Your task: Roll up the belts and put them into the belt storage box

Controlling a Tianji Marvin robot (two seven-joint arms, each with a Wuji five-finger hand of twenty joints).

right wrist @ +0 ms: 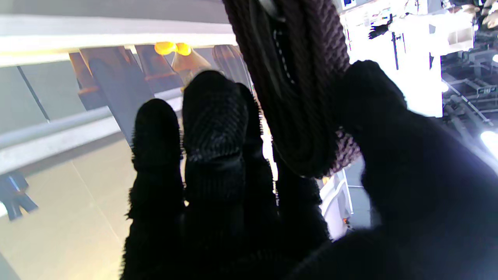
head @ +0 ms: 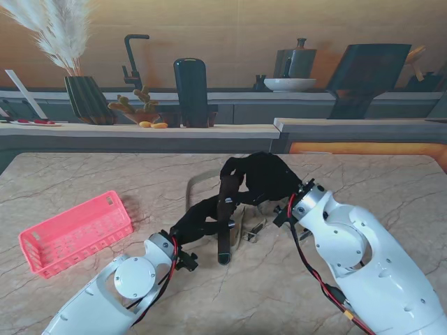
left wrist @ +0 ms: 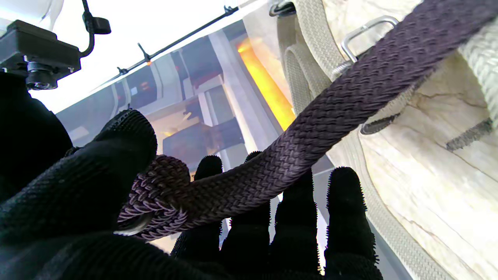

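A dark braided belt (head: 225,213) is held up over the middle of the table between both black-gloved hands. My left hand (head: 199,220) is part open, with one end of the dark belt (left wrist: 311,140) between thumb and fingers. My right hand (head: 265,178) grips the other part, a folded loop of the dark belt (right wrist: 299,97), against its thumb. A beige woven belt (head: 241,223) with a metal buckle (left wrist: 363,31) lies on the marble under them, partly hidden. The pink belt storage box (head: 75,232) stands at the left, holding nothing I can see.
The marble table (head: 84,181) stretches around the hands. Behind its far edge runs a counter with a vase of pampas grass (head: 84,91), a dark bottle (head: 191,91), a bowl (head: 289,84) and other kitchen items.
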